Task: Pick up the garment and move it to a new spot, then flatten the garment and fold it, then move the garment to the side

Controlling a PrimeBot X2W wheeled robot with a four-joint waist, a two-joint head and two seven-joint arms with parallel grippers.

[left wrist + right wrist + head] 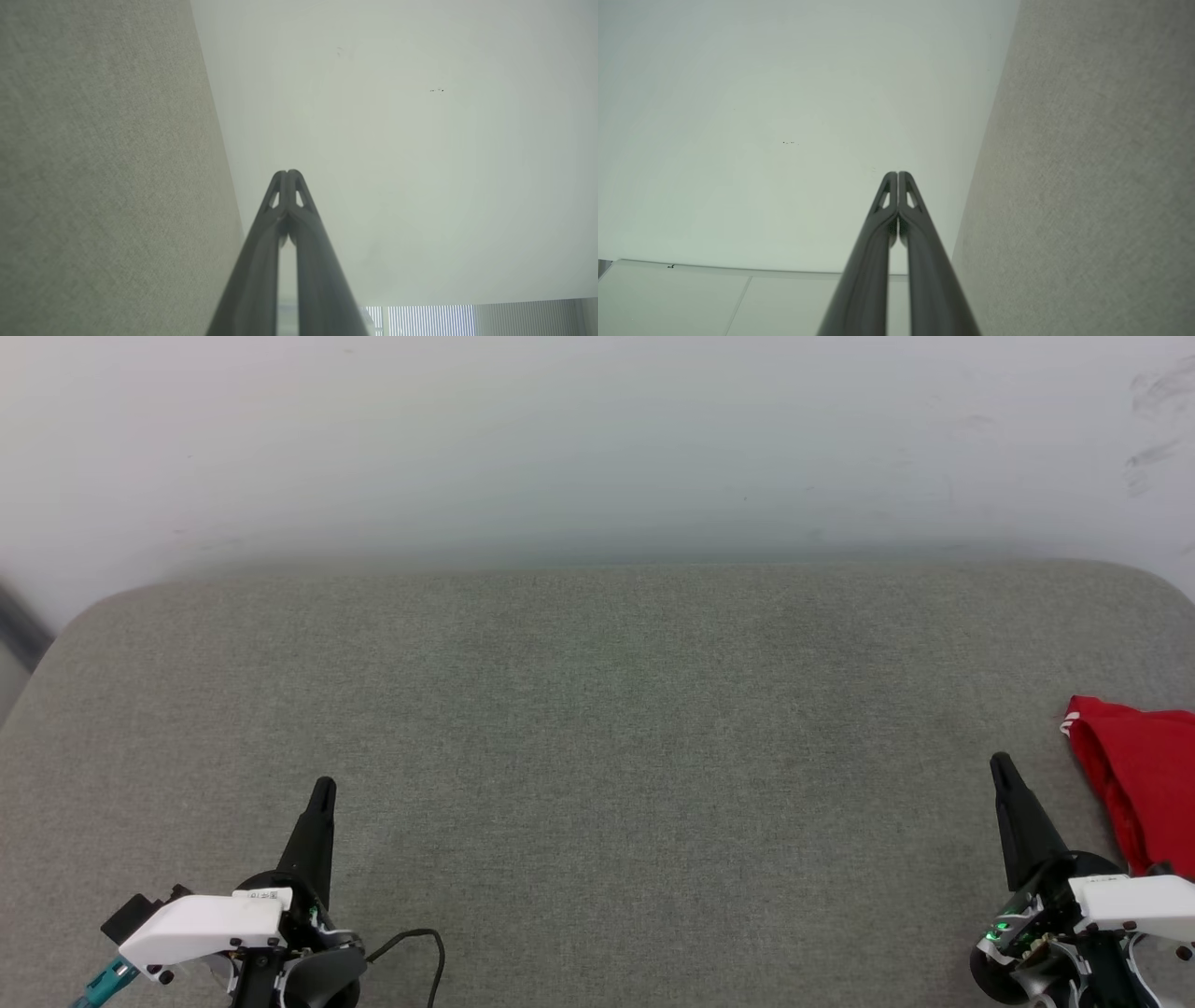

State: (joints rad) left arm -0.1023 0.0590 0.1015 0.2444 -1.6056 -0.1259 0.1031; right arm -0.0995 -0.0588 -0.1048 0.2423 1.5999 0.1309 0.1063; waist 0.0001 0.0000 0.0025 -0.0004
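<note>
Nearest to me, both arms sit low at the near edge of the grey cloth-covered surface [597, 728]. The left gripper [322, 789] has its two dark fingers pressed together with nothing between them. The right gripper [1001, 763] is the same, tips meeting and carrying nothing. Both point away from the robot, level with each other and well apart. That reads to me as a resting pose, with the arms kept wide so the middle of the surface stays free for work. A thin black cable [420, 938] loops beside the left wrist.

Just outside the right gripper, on its outer side and a little ahead of its tips, lies the garment [1144, 775]. It is a red mass with a bit of white at its far corner, and it runs out of the picture at the right edge. It is near the fingers but not touching them. Too little of it shows to tell whether it is folded or only bunched.

A shirt lying off to the side with both grippers closed and unloaded fits two stages: a heap waiting to be lifted, or a folded shirt already set aside.

Ahead of both fingertips the grey cloth stretches bare to its rounded far edge. Beyond that rises a pale wall [597, 448].
</note>
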